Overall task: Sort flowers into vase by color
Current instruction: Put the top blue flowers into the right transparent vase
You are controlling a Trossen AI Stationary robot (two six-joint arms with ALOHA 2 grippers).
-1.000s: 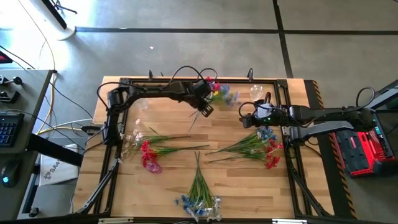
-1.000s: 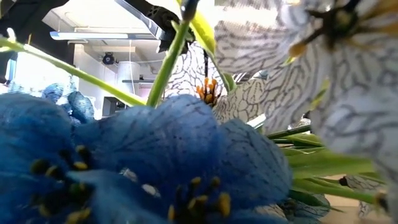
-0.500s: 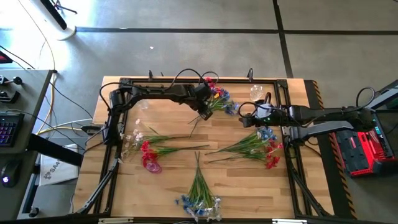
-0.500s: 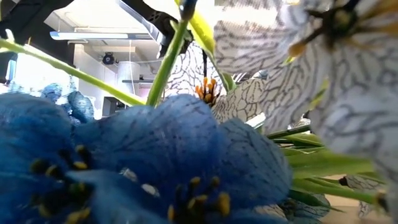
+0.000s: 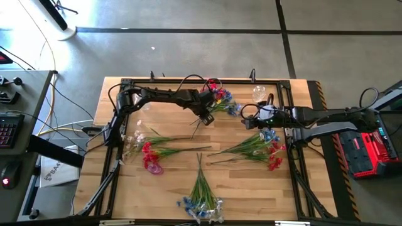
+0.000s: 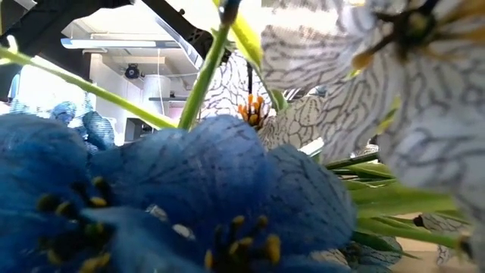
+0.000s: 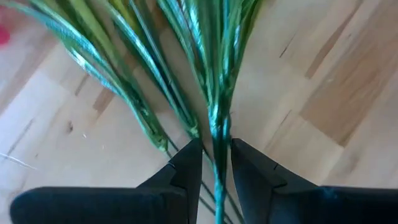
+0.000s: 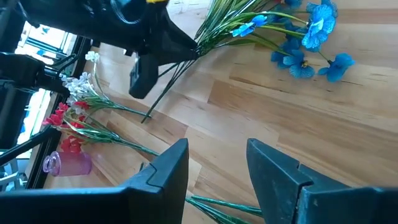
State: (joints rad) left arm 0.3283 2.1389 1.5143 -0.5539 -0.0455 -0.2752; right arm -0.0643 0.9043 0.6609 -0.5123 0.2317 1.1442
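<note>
Left gripper (image 5: 205, 117) sits at the table's (image 5: 188, 182) 12 o'clock, fingers (image 7: 186, 168) closing on the stems of a mixed bunch (image 5: 220, 100) w/ blue and red blossoms fanning toward 2 o'clock from the grip; arm stretched across from the left post, roughly level. Right gripper (image 5: 246, 117) hovers at approx 2 o'clock, jaws apart w/ nothing between, just above another bunch (image 5: 257, 145) lying on the wood. More bunches lie at 9 o'clock (image 5: 151, 150) and 6 o'clock (image 5: 202, 194).

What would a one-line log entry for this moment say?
left gripper: closing on blue sprig stem | right gripper: open, empty, waiting near table's right side | other flower bunches: lying on table
</note>
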